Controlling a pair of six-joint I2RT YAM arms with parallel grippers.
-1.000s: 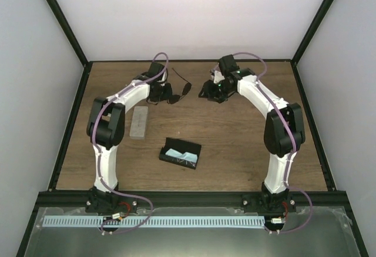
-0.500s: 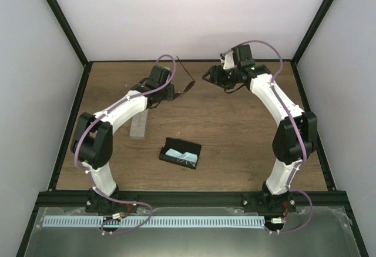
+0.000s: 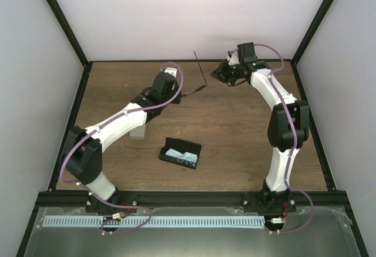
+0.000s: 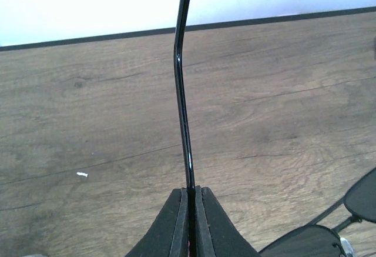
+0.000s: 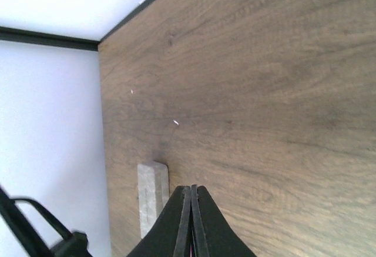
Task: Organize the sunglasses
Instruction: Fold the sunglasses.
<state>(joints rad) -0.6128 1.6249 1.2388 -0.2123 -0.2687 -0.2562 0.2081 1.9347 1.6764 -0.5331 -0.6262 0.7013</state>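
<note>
Holding, left jaws: pressed fully shut on one thin temple arm [image 4: 182, 92] of a pair of sunglasses [image 4: 359, 201]. The arm rises straight out of the pinch.
Right jaws: closed flat on each other with nothing between them, over the far counter [image 3: 235, 133].
Sunglasses, place: far middle of the counter, between the two grippers. The round lenses sit low and to the right of the left jaws, and whether they touch the wood cannot be told.
Cases: an open black case [image 3: 180, 153] with a light blue cloth [image 3: 175, 151] inside lies near the middle, well apart from the sunglasses. A grey case [image 5: 151, 192] lies beside the left forearm.
Step, judged: folding or carrying this pair toward a case.
Doing it well: a single-temple pinch lets the frame swing. Move slowly, bring the right jaws to the free temple or bridge, and keep off the lenses.
Hidden or unclear: no second pair can be found. The lenses are cut off at the left wrist view's edge. A dark shape low and left in the right wrist view is unidentifiable.
</note>
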